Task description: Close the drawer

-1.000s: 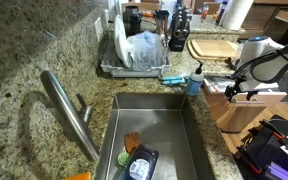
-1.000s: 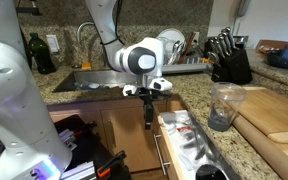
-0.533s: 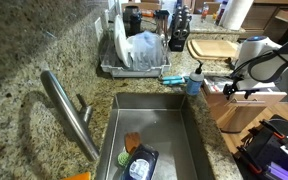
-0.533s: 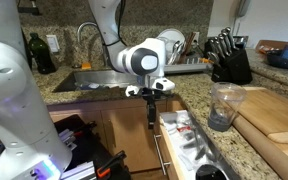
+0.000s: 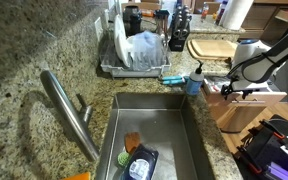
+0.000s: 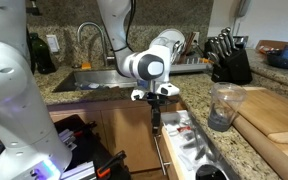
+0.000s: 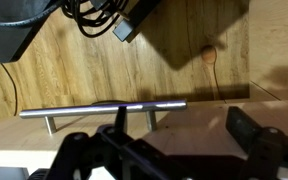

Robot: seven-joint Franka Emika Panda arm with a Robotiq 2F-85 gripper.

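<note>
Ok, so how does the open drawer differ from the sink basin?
The drawer is white inside with a light wooden front; the sink is grey steel. The drawer is shallow and smaller; the sink is deeper and larger. The drawer stands pulled out below the granite counter, while the sink is set into it. Both are rectangular and hold a few small items.

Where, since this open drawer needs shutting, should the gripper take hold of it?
Probably the slim metal bar handle on the wooden front of the drawer. It lies horizontal and stands off the panel, so the gripper could come from above, jaws straddling it, then push inward.
</note>
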